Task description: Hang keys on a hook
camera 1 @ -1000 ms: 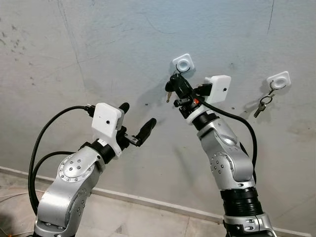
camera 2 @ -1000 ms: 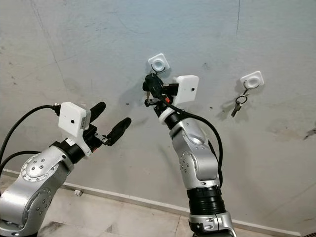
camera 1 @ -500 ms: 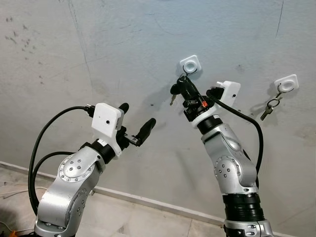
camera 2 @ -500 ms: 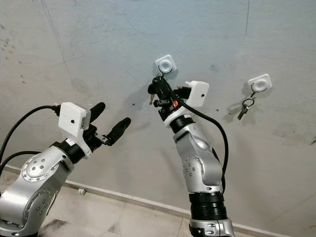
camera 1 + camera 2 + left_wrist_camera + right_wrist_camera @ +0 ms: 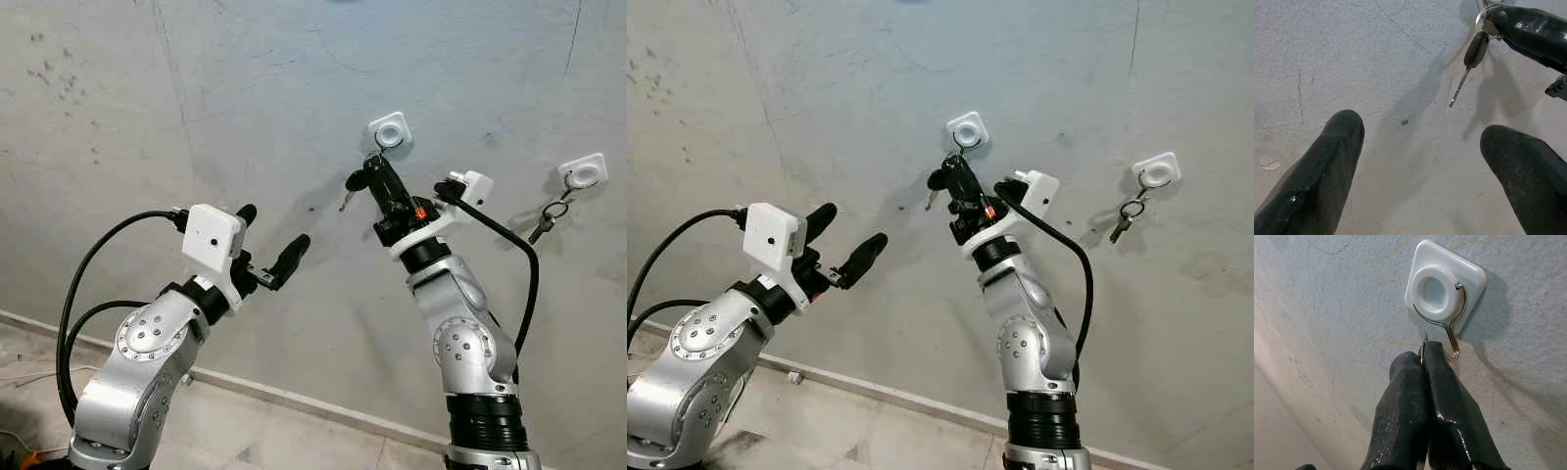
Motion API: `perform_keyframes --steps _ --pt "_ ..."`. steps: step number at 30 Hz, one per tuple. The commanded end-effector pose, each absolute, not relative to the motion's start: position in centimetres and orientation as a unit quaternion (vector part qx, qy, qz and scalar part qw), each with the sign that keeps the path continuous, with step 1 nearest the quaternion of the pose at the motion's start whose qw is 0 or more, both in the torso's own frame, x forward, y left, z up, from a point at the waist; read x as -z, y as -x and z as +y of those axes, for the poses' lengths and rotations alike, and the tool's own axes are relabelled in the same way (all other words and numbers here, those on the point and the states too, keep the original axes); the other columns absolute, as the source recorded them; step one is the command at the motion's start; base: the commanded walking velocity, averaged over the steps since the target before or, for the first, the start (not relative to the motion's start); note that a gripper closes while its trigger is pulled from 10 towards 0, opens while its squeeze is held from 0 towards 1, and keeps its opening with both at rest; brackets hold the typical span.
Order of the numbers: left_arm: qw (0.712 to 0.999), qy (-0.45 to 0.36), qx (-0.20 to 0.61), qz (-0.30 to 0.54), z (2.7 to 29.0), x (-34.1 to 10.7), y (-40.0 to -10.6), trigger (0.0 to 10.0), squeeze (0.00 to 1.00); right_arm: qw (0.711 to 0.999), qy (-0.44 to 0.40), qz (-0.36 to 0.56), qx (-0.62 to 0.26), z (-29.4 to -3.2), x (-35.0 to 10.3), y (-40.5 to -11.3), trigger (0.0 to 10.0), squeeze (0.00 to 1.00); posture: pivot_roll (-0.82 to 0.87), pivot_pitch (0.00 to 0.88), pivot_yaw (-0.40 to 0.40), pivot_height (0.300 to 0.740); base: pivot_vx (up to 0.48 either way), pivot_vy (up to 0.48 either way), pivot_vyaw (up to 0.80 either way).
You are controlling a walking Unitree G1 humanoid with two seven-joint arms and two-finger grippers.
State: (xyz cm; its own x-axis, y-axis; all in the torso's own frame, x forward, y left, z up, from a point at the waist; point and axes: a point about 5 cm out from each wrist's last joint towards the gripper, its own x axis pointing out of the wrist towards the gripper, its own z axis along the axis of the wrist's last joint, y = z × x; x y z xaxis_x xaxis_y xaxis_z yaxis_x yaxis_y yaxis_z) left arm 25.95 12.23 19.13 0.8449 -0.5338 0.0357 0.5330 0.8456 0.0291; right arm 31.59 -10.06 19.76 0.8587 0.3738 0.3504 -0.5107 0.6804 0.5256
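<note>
Pinching a key ring [image 5: 1422,348] between its two closed fingers, the right hand [image 5: 376,168] is raised to the grey wall [image 5: 245,88], just below the white hook [image 5: 1445,293]. The ring sits right beside the hook's wire tip; whether it is on the wire cannot be told. A black-headed key [image 5: 1472,55] dangles from the ring, below the hook. The left hand [image 5: 274,240] hovers well away from the hook, fingers spread wide, holding nothing. Another hook [image 5: 583,172] further along the wall carries its own keys [image 5: 545,221].
</note>
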Motion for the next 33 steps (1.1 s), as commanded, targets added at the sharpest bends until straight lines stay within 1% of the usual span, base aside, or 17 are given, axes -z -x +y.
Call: perform_keyframes --steps 1,8,18,25,28,30,33 --pt "0.958 -0.008 0.284 -0.025 12.0 -19.5 -26.0 10.0 0.0 0.924 -0.328 -0.05 -0.19 -11.6 -16.8 -31.4 10.0 0.0 0.26 0.0 -0.03 0.74 0.0 0.0 0.0" --pt "0.958 -0.008 0.287 -0.024 11.8 -19.4 -25.9 10.0 0.0 0.927 -0.332 -0.045 -0.17 -12.4 -16.4 -31.0 10.0 0.0 0.25 0.0 -0.027 0.74 0.0 0.0 0.0" --pt "0.957 -0.009 0.288 -0.023 11.9 -19.4 -26.0 10.0 0.0 0.929 -0.337 -0.02 -0.154 -11.9 -15.4 -30.9 10.0 0.0 0.25 0.0 -0.023 0.74 0.0 0.0 0.0" --pt "0.957 -0.009 0.288 -0.023 11.8 -19.3 -26.0 10.0 0.0 0.94 -0.309 -0.003 -0.144 -11.9 -14.8 -30.9 10.0 0.0 0.25 0.0 -0.022 0.74 0.0 0.0 0.0" --pt "0.957 -0.011 0.289 -0.022 11.8 -19.3 -26.0 10.0 0.0 0.944 -0.289 -0.019 -0.16 -11.5 -15.5 -30.9 10.0 0.0 0.25 0.0 -0.022 0.74 0.0 0.0 0.0" --pt "0.957 -0.012 0.289 -0.023 11.8 -19.3 -26.0 10.0 0.0 0.948 -0.25 -0.041 -0.191 -10.9 -16.6 -30.7 10.0 0.0 0.25 0.0 -0.022 0.74 0.0 0.0 0.0" --pt "0.957 -0.012 0.289 -0.023 11.8 -19.3 -26.0 10.0 0.0 0.946 -0.236 -0.065 -0.212 -10.5 -17.8 -30.6 10.0 0.0 0.25 0.0 -0.021 0.74 0.0 0.0 0.0"
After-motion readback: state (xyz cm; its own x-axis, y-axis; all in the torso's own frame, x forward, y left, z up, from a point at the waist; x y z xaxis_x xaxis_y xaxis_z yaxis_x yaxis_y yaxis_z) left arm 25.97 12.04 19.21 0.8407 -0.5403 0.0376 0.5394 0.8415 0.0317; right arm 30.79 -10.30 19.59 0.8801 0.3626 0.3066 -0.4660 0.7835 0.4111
